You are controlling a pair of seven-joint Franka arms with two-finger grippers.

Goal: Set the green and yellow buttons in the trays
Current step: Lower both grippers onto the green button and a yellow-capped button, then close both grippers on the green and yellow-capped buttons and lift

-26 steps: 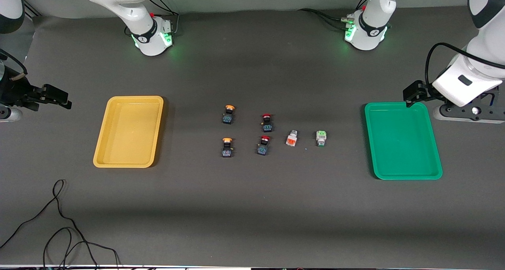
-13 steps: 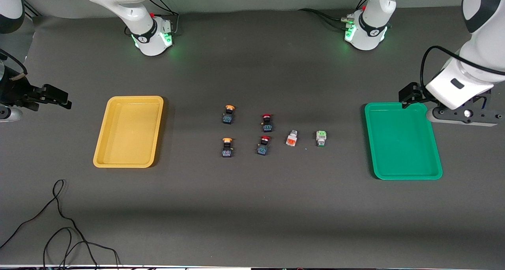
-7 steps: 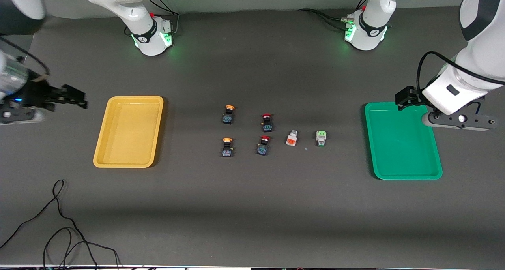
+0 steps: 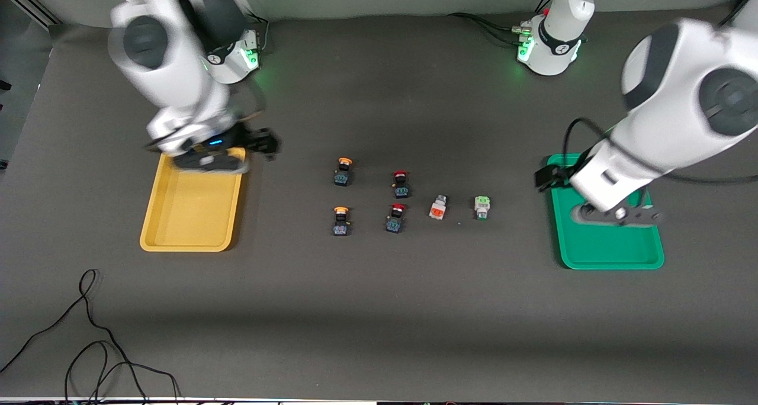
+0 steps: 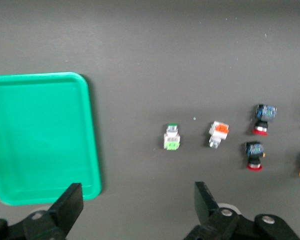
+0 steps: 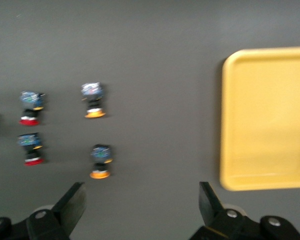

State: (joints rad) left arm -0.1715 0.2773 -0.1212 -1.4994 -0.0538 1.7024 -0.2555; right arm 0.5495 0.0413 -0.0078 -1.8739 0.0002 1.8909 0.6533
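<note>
Moved: both arms have swung in from the table's ends toward the middle; the six small parts and both trays lie where they lay in the earlier pictures.

Left gripper (image 5: 135, 212): fingers spread wide, nothing between them; it hangs over the edge of the green tray (image 4: 610, 257) that faces the parts.

Right gripper (image 6: 142, 210): likewise spread and empty; it hangs over the corner of the yellow tray (image 4: 183, 227) nearest its own base.

From the left gripper outward: the green-faced block (image 4: 482, 207) lies on the cloth toward the table's middle, well apart from the green tray, and is the closest part to this gripper. Just past it sits the orange-faced block (image 4: 437, 208), then the two red-capped buttons (image 4: 398, 201).

From the right gripper outward: the two yellow-capped buttons (image 4: 342, 172) (image 4: 340, 221) lie toward the middle, the first of them the closer; the red-capped pair comes after.

Long axis: each yellow-capped button lies with cap toward the robots' bases and body toward the front camera; the green-faced block runs much the same way.

Which arm: the left arm looks better placed for the green-faced block, the right for the yellow-capped pair.

Progress: nothing is in either tray yet; both arms appear to be on approach.
</note>
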